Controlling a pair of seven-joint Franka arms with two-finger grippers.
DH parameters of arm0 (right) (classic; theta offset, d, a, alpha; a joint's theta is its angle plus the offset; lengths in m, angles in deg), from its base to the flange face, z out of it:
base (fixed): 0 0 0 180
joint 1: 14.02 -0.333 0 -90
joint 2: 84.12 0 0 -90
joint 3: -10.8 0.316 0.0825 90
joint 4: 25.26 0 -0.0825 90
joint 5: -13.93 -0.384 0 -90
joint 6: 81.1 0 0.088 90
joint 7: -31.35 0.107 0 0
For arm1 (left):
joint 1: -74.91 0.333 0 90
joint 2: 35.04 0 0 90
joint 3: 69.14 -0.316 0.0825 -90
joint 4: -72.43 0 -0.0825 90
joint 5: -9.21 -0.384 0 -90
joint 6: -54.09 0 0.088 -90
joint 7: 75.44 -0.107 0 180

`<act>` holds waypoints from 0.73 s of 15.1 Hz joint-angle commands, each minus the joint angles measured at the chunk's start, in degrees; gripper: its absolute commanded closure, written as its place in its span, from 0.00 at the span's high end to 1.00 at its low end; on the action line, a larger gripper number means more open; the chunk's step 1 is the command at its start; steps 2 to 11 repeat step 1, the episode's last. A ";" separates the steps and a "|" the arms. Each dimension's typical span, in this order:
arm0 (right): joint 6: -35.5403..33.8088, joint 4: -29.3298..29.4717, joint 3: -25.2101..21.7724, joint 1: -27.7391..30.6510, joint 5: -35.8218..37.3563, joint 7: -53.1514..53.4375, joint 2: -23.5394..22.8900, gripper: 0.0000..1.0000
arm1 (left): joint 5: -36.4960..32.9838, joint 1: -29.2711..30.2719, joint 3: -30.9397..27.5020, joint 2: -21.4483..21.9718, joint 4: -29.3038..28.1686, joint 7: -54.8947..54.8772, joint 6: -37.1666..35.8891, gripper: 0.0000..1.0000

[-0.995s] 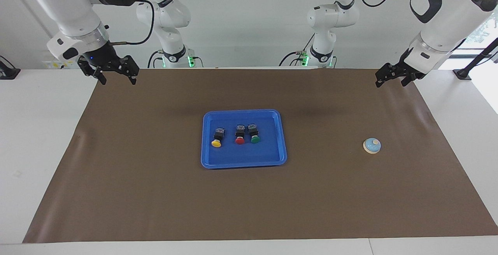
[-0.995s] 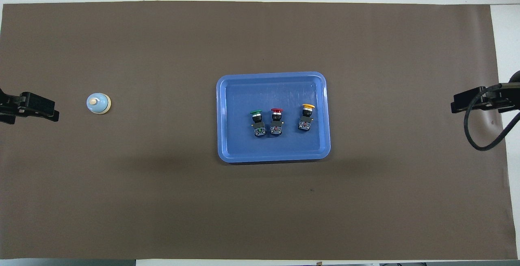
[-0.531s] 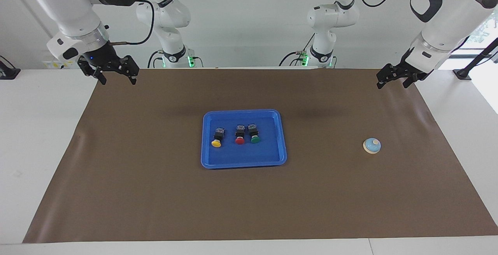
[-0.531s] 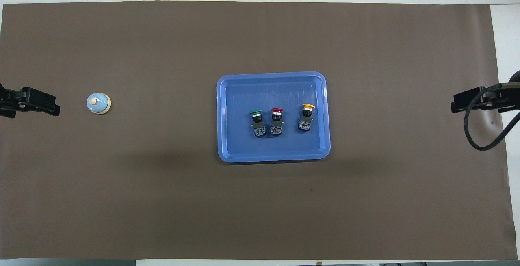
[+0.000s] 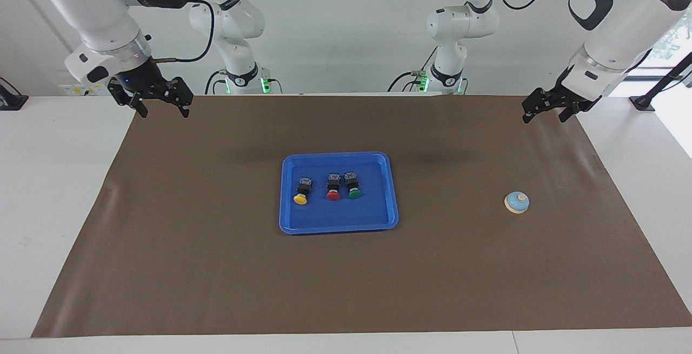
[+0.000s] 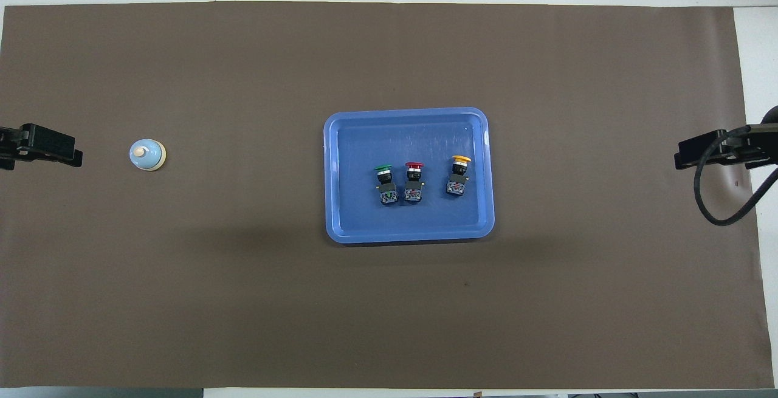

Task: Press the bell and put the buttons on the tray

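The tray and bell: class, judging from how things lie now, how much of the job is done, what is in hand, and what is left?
Done: the yellow, red and green buttons all lie in the tray. In hand: nothing; the left gripper and right gripper hang open and empty over the mat's ends. Left: possibly nothing. The bell stands untouched on the mat; whether it was pressed cannot be told.

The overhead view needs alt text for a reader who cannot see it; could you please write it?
A blue tray at mid-table holds green, red and yellow buttons in a row. A small bell sits toward the left arm's end, and both grippers hang empty over the table's ends.
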 commanded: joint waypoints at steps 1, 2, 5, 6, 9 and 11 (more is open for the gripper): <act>-0.60 -0.43 0.67 0.86 0.54 -1.38 0.71 1.00 | 0.19 -0.40 -0.56 -0.84 1.17 -0.03 -0.61 1.00; -0.60 -0.43 0.67 0.86 0.54 -1.38 0.71 1.00 | 0.19 -0.40 -0.56 -0.84 1.17 -0.03 -0.61 1.00; -0.60 -0.43 0.67 0.86 0.54 -1.38 0.71 1.00 | 0.19 -0.40 -0.56 -0.84 1.17 -0.03 -0.61 1.00; -0.60 -0.43 0.67 0.86 0.54 -1.38 0.71 1.00 | 0.19 -0.40 -0.56 -0.84 1.17 -0.03 -0.61 1.00; -0.60 -0.43 0.67 0.86 0.54 -1.38 0.71 1.00 | 0.19 -0.40 -0.56 -0.84 1.17 -0.03 -0.61 1.00; -0.60 -0.43 0.67 0.86 0.54 -1.38 0.71 1.00 | 0.19 -0.40 -0.56 -0.84 1.17 -0.03 -0.61 1.00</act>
